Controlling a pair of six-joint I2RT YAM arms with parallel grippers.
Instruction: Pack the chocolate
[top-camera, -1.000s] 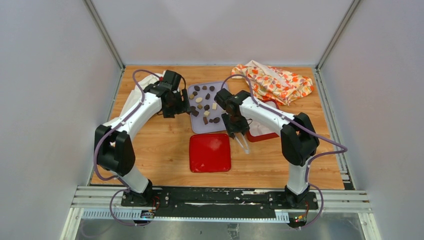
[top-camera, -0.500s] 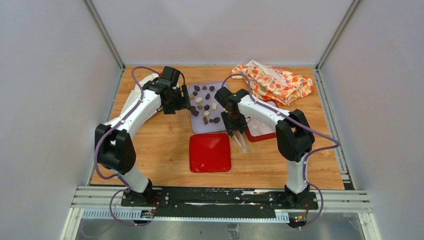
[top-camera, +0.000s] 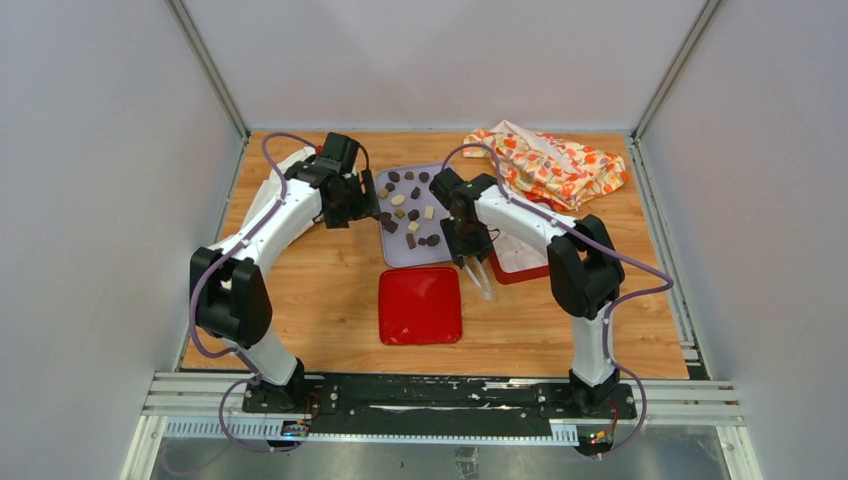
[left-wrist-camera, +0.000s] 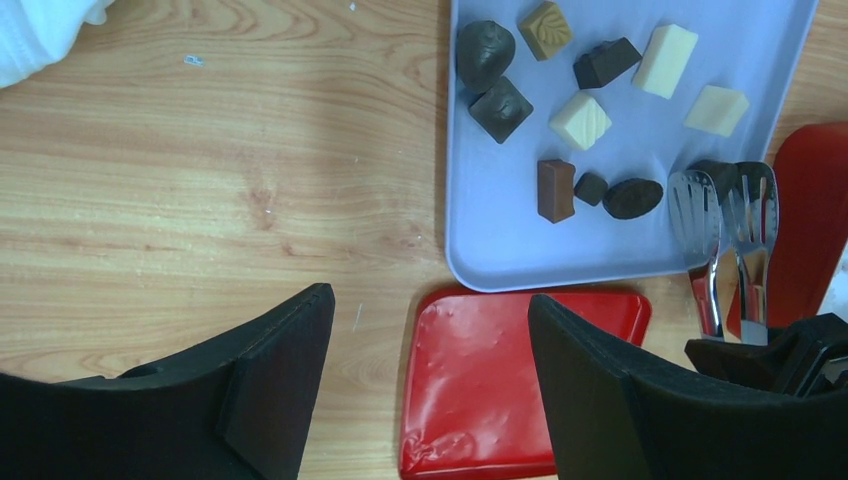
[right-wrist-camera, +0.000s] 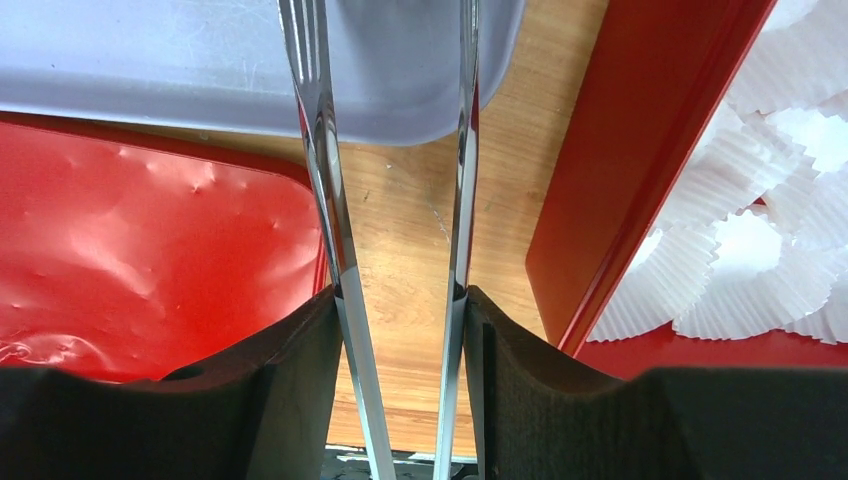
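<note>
Several chocolate pieces (top-camera: 411, 213), dark, tan and cream, lie on a lavender tray (top-camera: 398, 252); the left wrist view shows them too (left-wrist-camera: 556, 190) on that tray (left-wrist-camera: 520, 245). My right gripper (top-camera: 470, 248) is part open around metal tongs (right-wrist-camera: 318, 130), gripping both arms (right-wrist-camera: 400, 295). The tongs' heads (left-wrist-camera: 735, 210) are at the tray's near right corner, around a dark piece (left-wrist-camera: 715, 172); I cannot tell whether they pinch it. My left gripper (top-camera: 372, 205) is open and empty at the tray's left edge, its jaws wide apart (left-wrist-camera: 428, 300).
A red lid (top-camera: 420, 305) lies flat in front of the tray. A red box (top-camera: 530, 270) holding white paper cups (right-wrist-camera: 760, 230) stands right of the tray. A patterned cloth (top-camera: 550, 165) lies at the back right, a white cloth (top-camera: 290, 162) at the back left.
My right gripper has moved the tongs only slightly. The left gripper has barely shifted.
</note>
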